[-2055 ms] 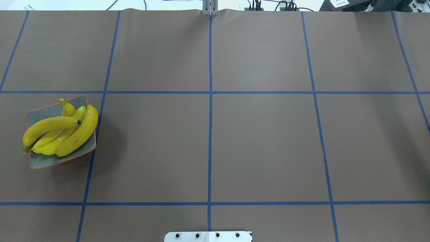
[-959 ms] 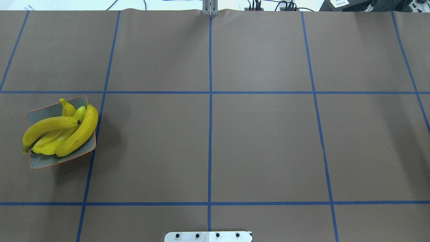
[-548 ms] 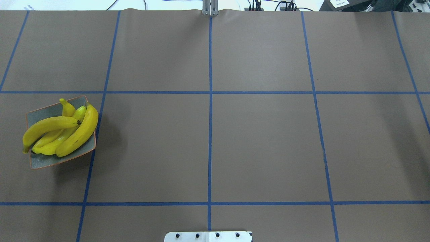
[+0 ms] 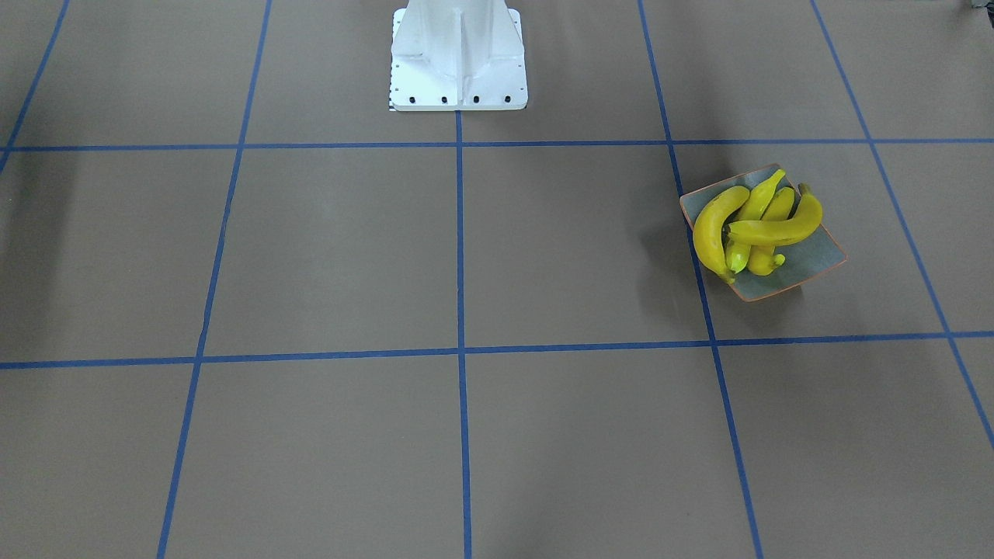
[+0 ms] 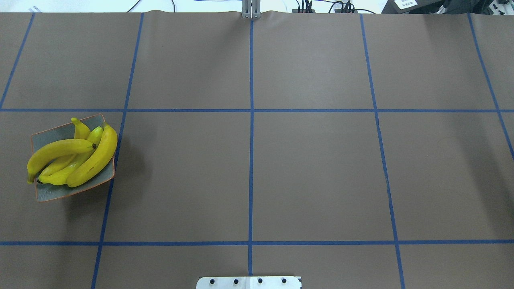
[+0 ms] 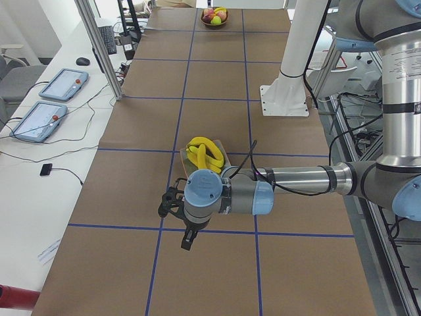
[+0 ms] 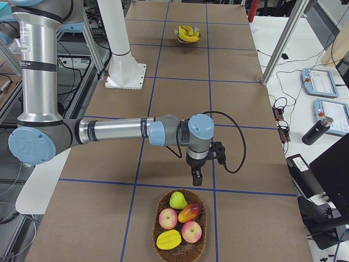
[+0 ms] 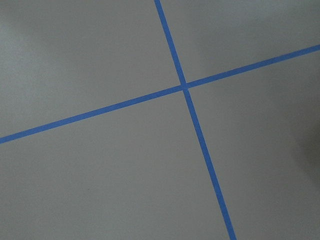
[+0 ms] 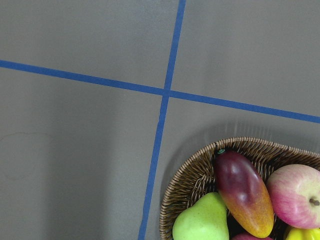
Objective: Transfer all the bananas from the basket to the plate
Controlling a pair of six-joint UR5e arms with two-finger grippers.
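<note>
Found all four bananas piled together on the plate, which sat at the left end of the counter as the overhead view had it. Saw one banana laid crosswise over the others, its tip past the plate's left rim. Saw the wicker basket well apart at the counter's right end, holding a green pear, a red-orange mango and apples. Spotted the left pincer pointing down above the counter, near the plate but clear of it, further toward the left end. Spotted the right pincer pointing down just beside the basket's rim. Could not tell of either pincer whether spread or pressed together.
</note>
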